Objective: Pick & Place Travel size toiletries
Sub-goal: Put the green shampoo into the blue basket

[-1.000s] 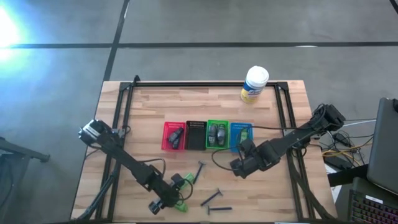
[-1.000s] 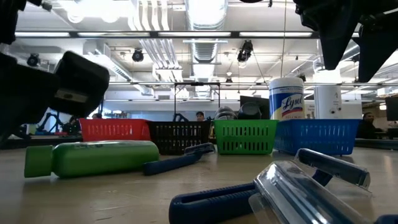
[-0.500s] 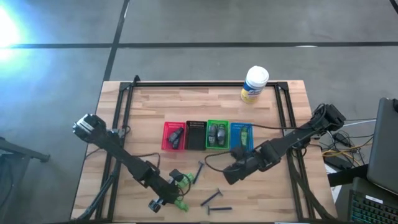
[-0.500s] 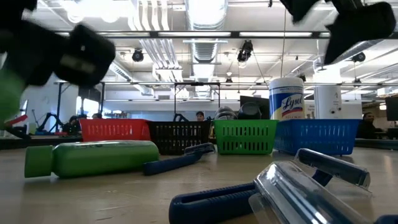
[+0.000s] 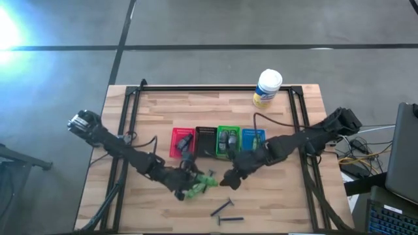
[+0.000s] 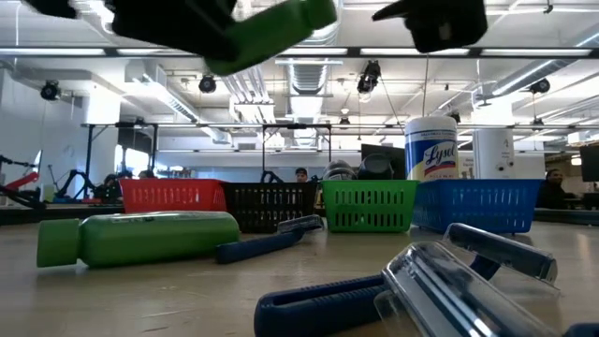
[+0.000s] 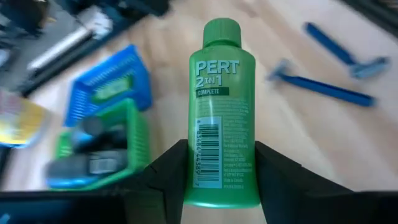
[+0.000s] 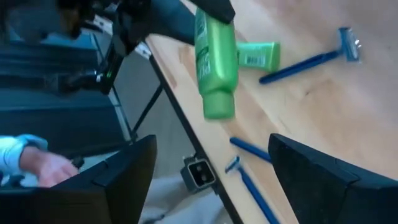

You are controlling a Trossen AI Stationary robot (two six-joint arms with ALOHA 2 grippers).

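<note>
My left gripper (image 5: 188, 184) is shut on a bright green bottle (image 5: 205, 178) and holds it in the air over the table's near middle; the low view shows this bottle (image 6: 276, 22) high up. A second green bottle (image 5: 192, 194) lies on its side on the table (image 6: 140, 237). Three blue-handled razors (image 5: 222, 207) (image 5: 232, 219) (image 5: 210, 175) lie flat nearby. My right gripper (image 5: 228, 180) hovers open just right of the held bottle and touches nothing. My left gripper pinches the green bottle by its bottom end (image 7: 222, 186), one finger (image 7: 169, 177) on each side. The fingers lie along the bottle and its cap (image 7: 222, 28) points away from them. They come from the table's left. The bottle is lifted clear, almost level.
Red (image 5: 181, 143), black (image 5: 205, 141), green (image 5: 228, 141) and blue (image 5: 253, 139) bins stand in a row at the table's middle, some with toiletries inside. A white-and-yellow canister (image 5: 267, 88) stands at the far edge. A sleeve (image 8: 22, 158) shows beyond the table.
My left gripper has lifted the green bottle up from near the table's near edge and carried it toward the right and far side, nearer the bins. My right gripper has moved toward the table's left, closer to the held bottle. The other bottle and the razors have stayed.
</note>
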